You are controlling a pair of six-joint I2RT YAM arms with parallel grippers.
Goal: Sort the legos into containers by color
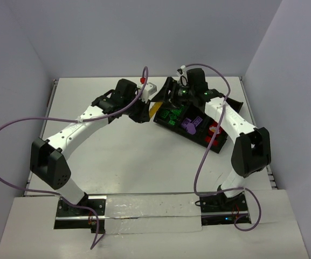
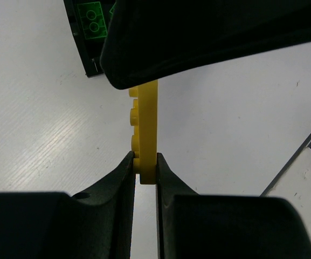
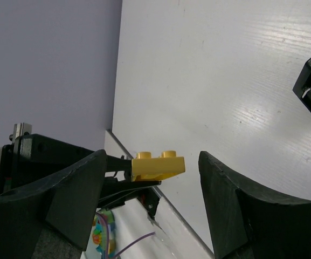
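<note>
My left gripper (image 2: 144, 162) is shut on the lower end of a flat yellow lego (image 2: 147, 121) and holds it above the table, beside the left end of the black tray (image 1: 183, 135). In the top view the left gripper (image 1: 144, 112) and the yellow lego (image 1: 154, 110) sit just left of the tray. My right gripper (image 3: 152, 160) is open, its jaws standing either side of the yellow lego (image 3: 158, 164) without touching it. In the top view the right gripper (image 1: 164, 96) is over the tray's far left corner. The tray holds green legos (image 1: 170, 116), purple legos (image 1: 189, 125) and red legos (image 1: 214, 130).
A tray corner with a green lego (image 2: 93, 19) shows at the top of the left wrist view, and a right gripper finger (image 2: 209, 38) hangs over the yellow lego. Purple cables (image 1: 201, 162) loop from both arms. The table's raised edge (image 3: 198, 226) runs close by.
</note>
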